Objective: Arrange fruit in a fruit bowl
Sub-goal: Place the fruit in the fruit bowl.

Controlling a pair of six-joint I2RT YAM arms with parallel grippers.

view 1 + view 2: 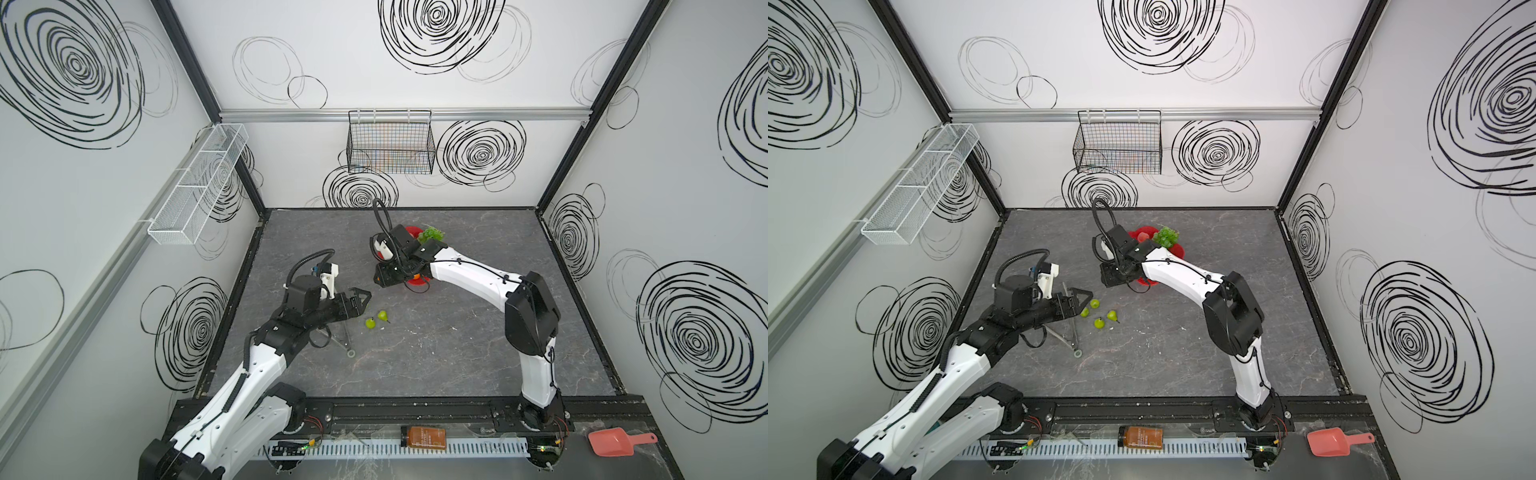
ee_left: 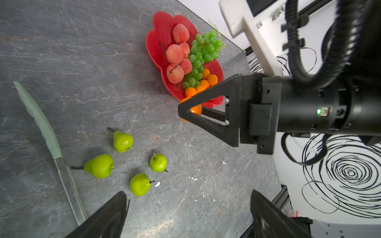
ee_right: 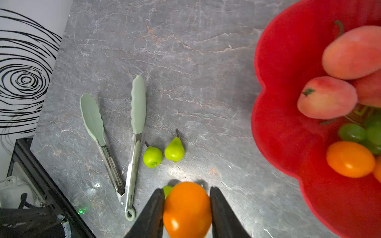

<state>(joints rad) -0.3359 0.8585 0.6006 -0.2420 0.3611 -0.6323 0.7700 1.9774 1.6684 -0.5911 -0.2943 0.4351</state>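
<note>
A: What is nearest to the lens?

B: A tangerine [image 3: 187, 208], seen from the right wrist. The right gripper [image 3: 187, 191] has its jaws partly closed, one pressing on each side of it, so the fruit is held.

A: Where is it, compared with the fruit bowl [image 3: 288, 127]?

B: Just beside the bowl's near-left rim, outside it, above the table [image 3: 185, 61]. Whether it is lifted clear of the table, I cannot tell.

A: What is in the bowl already?

B: The grapes [image 2: 203, 49] toward the far side, peaches [image 2: 175, 53] left of them, and other tangerines [image 2: 212, 80] in the part closest to the gripper.

A: How should the placing be done well?

B: I think the fruit must first go higher than the petal rim, then move right and far, over the other tangerines. The bowl is shallow and quite full, so it is better to lower into a gap and open only when the fruit is almost resting. Otherwise it may roll out.

A: And the arm?

B: In both top views the right arm [image 1: 469, 266] rises from the near right, with the elbow high. The forearm slopes down to the far left, and the wrist is over the bowl's near edge.

A: The other side?

B: The left gripper [image 1: 360, 297] is wide open and empty, left of the bowl. It hovers over four green fruits [image 2: 122, 142] on the table, with the tongs [image 3: 135, 115] lying left of them.
</note>
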